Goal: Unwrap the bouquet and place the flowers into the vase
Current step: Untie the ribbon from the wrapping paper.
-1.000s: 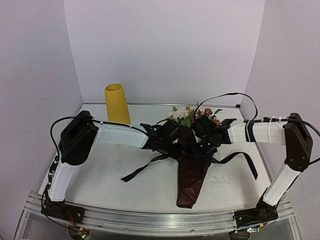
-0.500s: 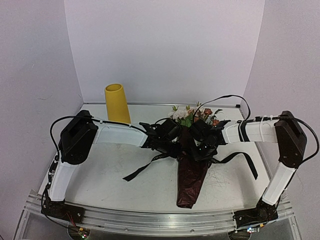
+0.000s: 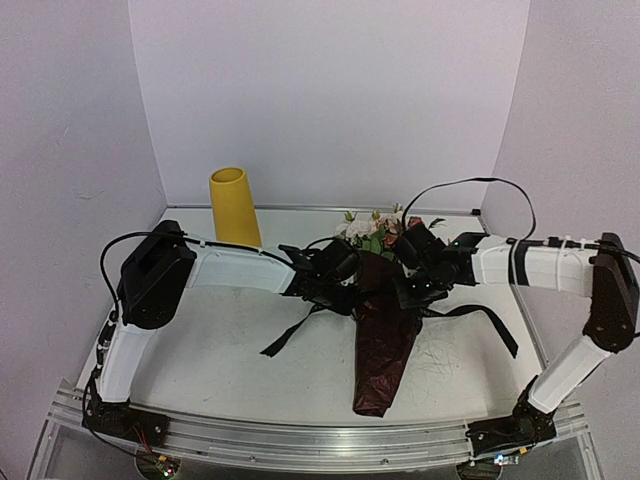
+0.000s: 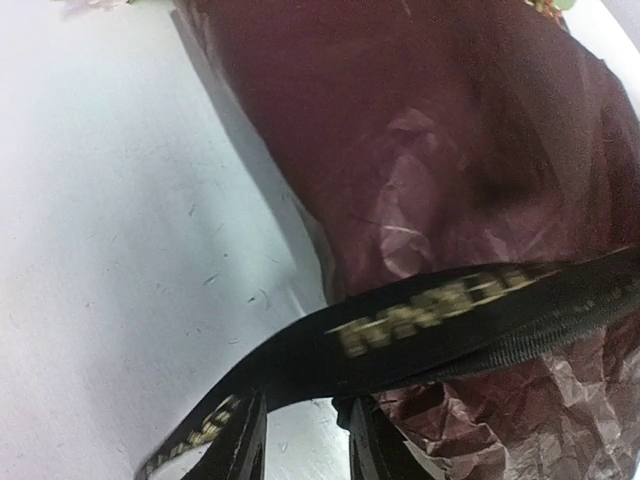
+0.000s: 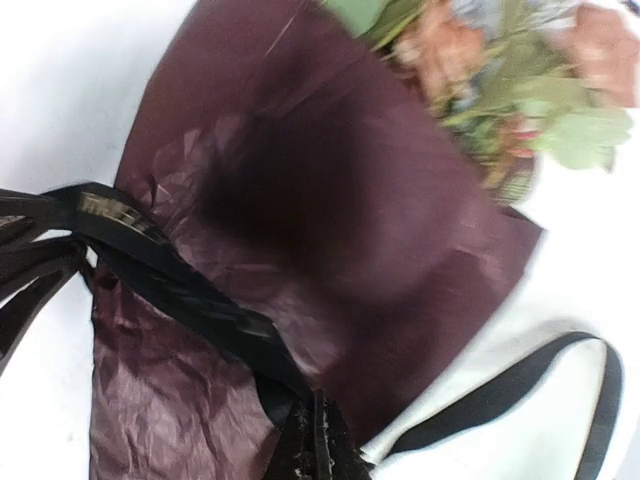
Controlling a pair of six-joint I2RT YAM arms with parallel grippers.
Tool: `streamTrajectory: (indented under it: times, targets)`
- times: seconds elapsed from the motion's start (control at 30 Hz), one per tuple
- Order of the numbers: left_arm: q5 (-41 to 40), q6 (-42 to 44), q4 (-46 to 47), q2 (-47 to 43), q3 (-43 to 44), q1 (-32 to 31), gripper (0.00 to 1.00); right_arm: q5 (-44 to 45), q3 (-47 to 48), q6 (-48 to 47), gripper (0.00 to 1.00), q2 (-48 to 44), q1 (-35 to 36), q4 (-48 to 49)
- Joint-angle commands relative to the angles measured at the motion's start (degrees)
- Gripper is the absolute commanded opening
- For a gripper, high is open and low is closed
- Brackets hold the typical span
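The bouquet (image 3: 385,330) lies on the table in dark red paper (image 5: 330,200), its flowers (image 3: 372,230) pointing to the back wall. A black ribbon (image 4: 430,315) crosses the paper. My right gripper (image 5: 318,420) is shut on that ribbon (image 5: 190,290) at the paper's right side, and shows in the top view as the right gripper (image 3: 407,290). My left gripper (image 4: 305,420) is at the paper's left edge; its jaws stand apart, the table shows between them and the ribbon lies across their tips. The yellow vase (image 3: 233,207) stands upright at the back left.
One ribbon tail (image 3: 290,335) trails left over the table. Another ribbon loop (image 3: 490,320) lies to the right of the paper. Walls close the table on the left, back and right. A metal rail (image 3: 300,440) runs along the near edge.
My right gripper has shut on the ribbon and its arm has drawn back to the right. The left ribbon tail has slid toward the bouquet. My left jaws have narrowed slightly.
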Motion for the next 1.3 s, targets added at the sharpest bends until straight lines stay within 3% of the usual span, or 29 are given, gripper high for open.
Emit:
streamTrajectory:
  times: [0.0, 0.17, 0.53, 0.6, 0.67, 0.83, 1.03, 1.27]
  targets:
    - [-2.32, -1.63, -0.95, -1.28, 0.11, 0.38, 0.29, 5.05, -4.33, 3.10, 0.00, -5.52, 0.05, -4.21]
    - [-3.31, -2.34, -1.18, -2.55, -2.04, 0.40, 0.29, 6.54, -7.65, 6.02, 0.00, -9.11, -0.98, -5.81]
    - [-2.78, -5.07, -1.81, -4.56, -6.64, 0.40, 0.29, -3.18, -12.58, 11.64, 0.01, -7.70, -6.58, -7.44]
    - [-2.17, -5.23, -1.81, -5.15, -7.41, 0.35, 0.31, -3.52, -12.50, 10.99, 0.08, -7.97, -6.62, -7.45]
    - [-1.10, -4.77, -1.81, -6.07, -7.64, 0.32, 0.34, -4.24, -12.18, 9.23, 0.22, -8.96, -6.63, -6.93]
    - [2.34, -0.52, -1.81, -8.50, -5.40, -0.36, 0.52, -8.26, -11.58, 1.97, 0.40, -14.13, -6.57, -3.37]
    - [2.95, 5.73, -1.81, -8.19, -1.67, -2.51, 0.62, -12.19, -9.01, -2.19, 0.45, -13.31, -6.63, -1.36]
    - [4.30, 9.32, -1.83, -4.17, 3.83, -2.66, 0.64, -13.26, -2.88, -6.55, 0.50, -6.50, -6.63, -1.30]
